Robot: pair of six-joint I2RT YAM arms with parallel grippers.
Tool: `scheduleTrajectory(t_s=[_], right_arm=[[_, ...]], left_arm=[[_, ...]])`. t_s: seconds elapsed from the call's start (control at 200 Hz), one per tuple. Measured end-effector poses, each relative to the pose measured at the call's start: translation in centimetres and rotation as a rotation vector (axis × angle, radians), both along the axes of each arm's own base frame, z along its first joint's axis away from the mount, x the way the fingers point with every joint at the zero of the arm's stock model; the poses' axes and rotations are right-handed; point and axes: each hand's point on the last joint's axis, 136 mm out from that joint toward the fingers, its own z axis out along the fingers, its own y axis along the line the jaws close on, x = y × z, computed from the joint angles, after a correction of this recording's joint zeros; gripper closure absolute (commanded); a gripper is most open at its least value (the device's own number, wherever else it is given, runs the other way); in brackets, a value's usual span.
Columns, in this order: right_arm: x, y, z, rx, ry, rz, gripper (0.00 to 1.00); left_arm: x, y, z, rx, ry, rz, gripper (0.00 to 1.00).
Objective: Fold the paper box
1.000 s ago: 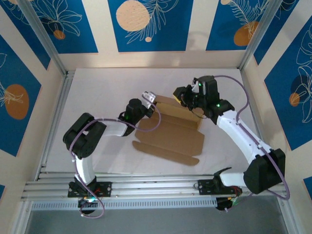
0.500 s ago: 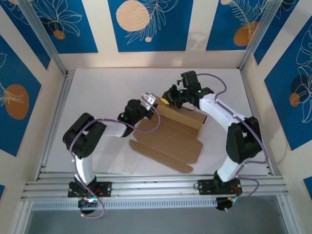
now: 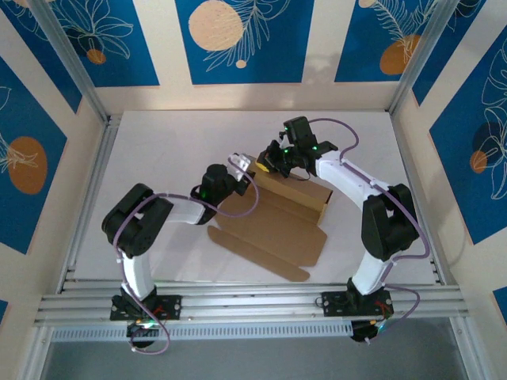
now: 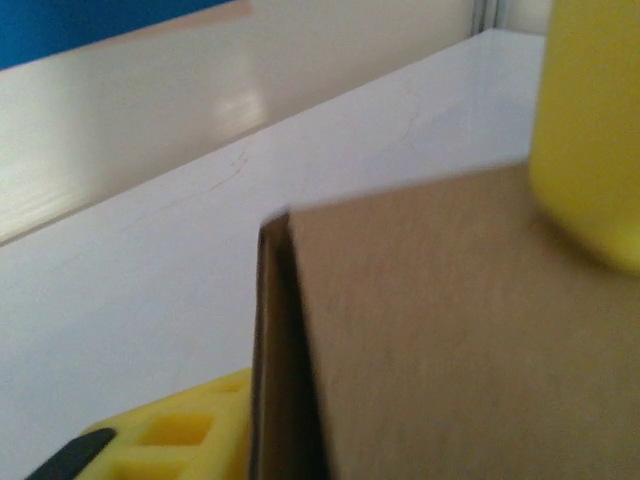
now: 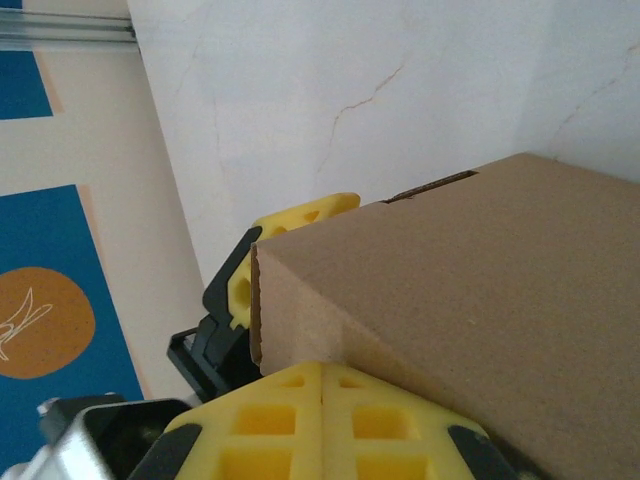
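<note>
Cardboard box (image 3: 273,223): mid-table (image 3: 158,142), near flaps flat, far wall raised.
Left gripper (image 3: 242,164): at the wall's left corner; one yellow finger (image 4: 150,445) just beside the cardboard edge; partly open.
Right gripper (image 3: 264,165): fingers closed together, empty, touching that same corner.

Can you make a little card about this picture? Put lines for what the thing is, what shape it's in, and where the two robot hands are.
Thing: paper box, brown cardboard
Shape: partly folded, with the far wall standing up and the near flaps flat on the table
Left gripper: at the left corner of the standing wall; partly open
Right gripper: at that same corner, yellow fingers look pressed together
Folding: not finished
</note>
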Motion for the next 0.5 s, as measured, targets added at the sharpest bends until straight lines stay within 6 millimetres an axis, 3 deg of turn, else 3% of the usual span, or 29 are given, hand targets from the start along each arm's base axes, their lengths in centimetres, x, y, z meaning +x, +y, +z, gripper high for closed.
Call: scheduleTrajectory(t_s=[0.13,0.37,0.5], right_arm=[[0.1,-0.1,0.0,-0.005,-0.006,-0.002,1.0],[0.1,0.0,0.0,-0.003,-0.009,-0.001,1.0],[0.2,0.0,0.1,0.0,-0.013,-0.001,1.0]], left_arm=[[0.0,0.9,-1.1,0.024,0.024,0.039,0.57],[-0.1,1.6,-1.1,0.037,0.033,0.072,0.55],[0.1,1.3,-1.4,0.059,0.068,0.066,0.62]])
